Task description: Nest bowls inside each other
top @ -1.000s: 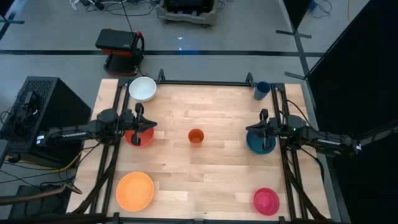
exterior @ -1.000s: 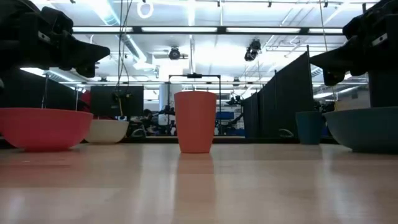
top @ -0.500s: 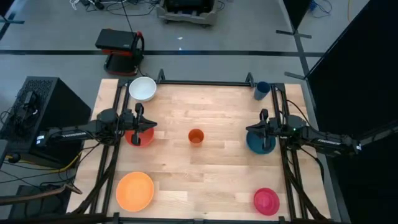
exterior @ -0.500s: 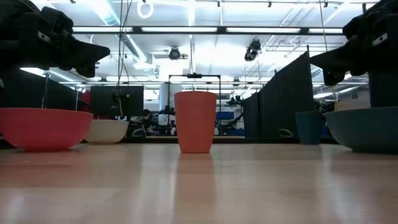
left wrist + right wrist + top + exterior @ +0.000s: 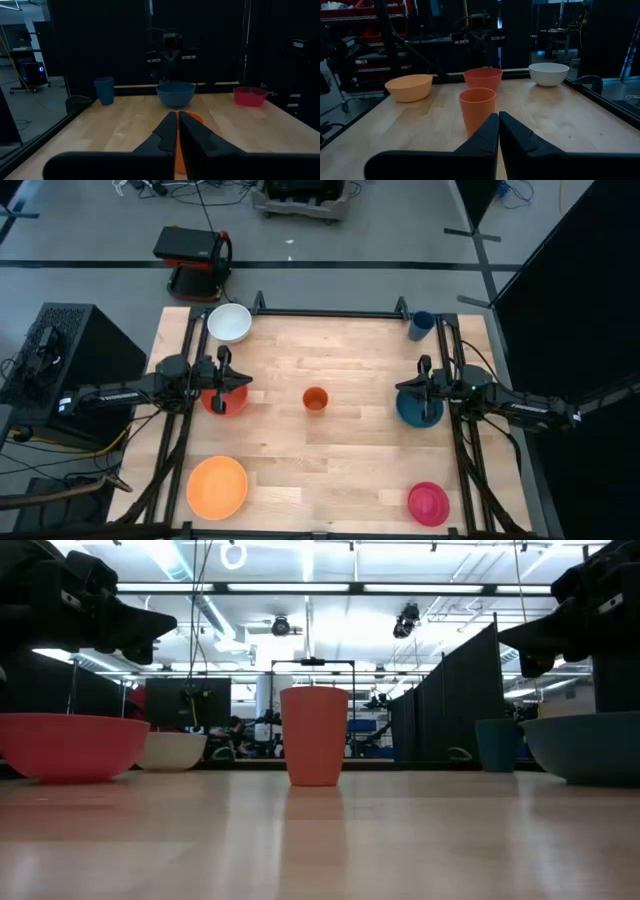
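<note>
Five bowls stand on their bases, apart from one another, on the wooden table: white [image 5: 230,323] far left, red [image 5: 224,399] at the left, orange [image 5: 217,486] near left, teal-blue [image 5: 418,407] at the right, magenta-pink [image 5: 428,503] near right. My left gripper [image 5: 244,381] hangs shut above the red bowl and points toward the table's middle. My right gripper [image 5: 401,387] hangs shut above the teal-blue bowl, facing the left one. In the wrist views both pairs of fingers [image 5: 177,131] [image 5: 497,131] lie together with nothing between them.
A small orange cup [image 5: 315,400] stands upright at the table's middle, between the two grippers. A small dark-blue cup [image 5: 421,325] stands at the far right corner. Black rails [image 5: 325,312] frame the table's far, left and right sides.
</note>
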